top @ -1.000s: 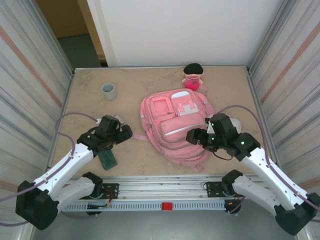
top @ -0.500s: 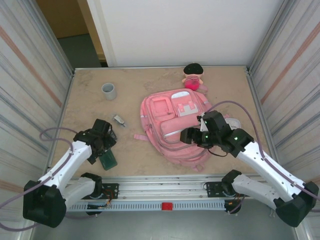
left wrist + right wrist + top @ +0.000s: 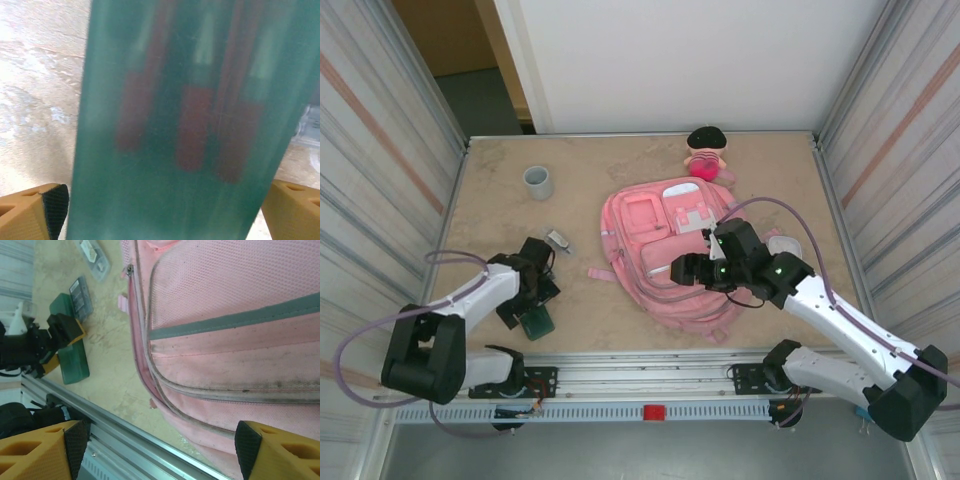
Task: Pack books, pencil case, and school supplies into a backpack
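Top external: left gripper (image 3: 532,300) tilts down, jaws wide, straddling the pencil case (image 3: 537,325).

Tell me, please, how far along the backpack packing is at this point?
Nothing looks packed yet: the pink backpack lies flat, its zips apparently shut. In hand: the left hand is open astride the green translucent pencil case on the table, not gripping it; the right hand hovers open over the backpack. Left: grasping the case, opening the backpack, loading everything.
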Robot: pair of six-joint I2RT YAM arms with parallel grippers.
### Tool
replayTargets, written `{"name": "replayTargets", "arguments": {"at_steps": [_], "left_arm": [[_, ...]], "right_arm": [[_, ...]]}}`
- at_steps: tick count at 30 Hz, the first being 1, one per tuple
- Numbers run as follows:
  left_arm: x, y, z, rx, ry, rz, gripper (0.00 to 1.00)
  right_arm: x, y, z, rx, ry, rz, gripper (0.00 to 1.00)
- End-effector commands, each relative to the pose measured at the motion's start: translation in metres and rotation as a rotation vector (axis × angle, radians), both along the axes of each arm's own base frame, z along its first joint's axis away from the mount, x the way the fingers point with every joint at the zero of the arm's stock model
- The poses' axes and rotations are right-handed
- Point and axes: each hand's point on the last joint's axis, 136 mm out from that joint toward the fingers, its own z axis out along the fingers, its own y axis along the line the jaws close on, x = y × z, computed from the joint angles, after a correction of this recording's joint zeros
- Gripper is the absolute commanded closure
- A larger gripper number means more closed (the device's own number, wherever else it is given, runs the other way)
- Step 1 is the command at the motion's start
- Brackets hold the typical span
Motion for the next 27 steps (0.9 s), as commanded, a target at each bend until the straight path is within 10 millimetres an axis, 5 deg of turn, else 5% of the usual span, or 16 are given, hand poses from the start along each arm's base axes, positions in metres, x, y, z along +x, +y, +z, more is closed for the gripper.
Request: {"name": "replayTargets", "arguments": {"at_steps": [1,7,13,21,27], "left_arm": [[0.003,-0.004,-0.005,-0.024,0.012,-0.012,0.09],[0.004,-0.007,0.007,-0.049,-0.017,0.002,0.26],[-0.001,-0.015,0.042,-0.146,-0.151,0.038,0.37],[0.021,-0.054,0.111,-0.406,-0.454,-0.007,0.40],[0.039,-0.098,0.138,-0.596,-0.561,-0.046,0.37]], "right_arm": [[0.001,0.005,-0.005,-0.019,-0.007,0.036,0.21],[0.003,0.007,-0.008,-0.019,-0.007,0.041,0.21],[0.010,0.018,-0.002,0.022,-0.039,0.047,0.21],[0.010,0.065,0.021,0.140,-0.194,0.131,0.21],[0.003,0.103,0.025,0.194,-0.292,0.164,0.20]]}}
